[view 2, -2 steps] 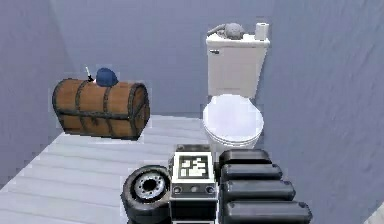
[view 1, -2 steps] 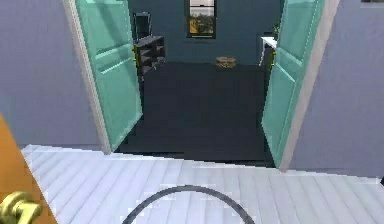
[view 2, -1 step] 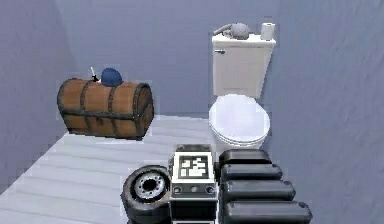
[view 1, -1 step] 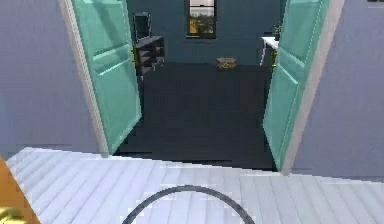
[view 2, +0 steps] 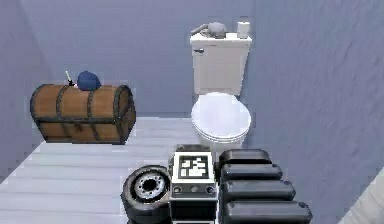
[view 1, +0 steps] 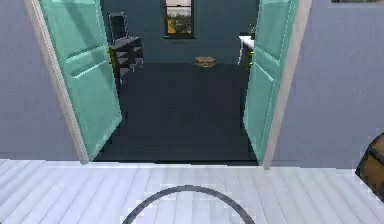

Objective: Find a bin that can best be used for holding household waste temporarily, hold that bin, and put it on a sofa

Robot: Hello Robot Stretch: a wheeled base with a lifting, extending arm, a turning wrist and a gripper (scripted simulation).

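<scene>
1. Forward view: between the teal double doors [view 1: 85, 75] a dark room lies ahead. At upper centre, on its floor near the far wall, sits a low tan round thing [view 1: 205, 62], possibly the bin but too small to be sure.
2. Arm side view: a toilet [view 2: 222, 90] stands right of centre and a wooden chest [view 2: 82, 112] at left. The gripper [view 2: 150, 192] sits at bottom centre with its far end indistinct, so its grip and any load cannot be told.
3. The candidate likely lies well apart, ahead of the base rather than out on the arm's side.
</scene>
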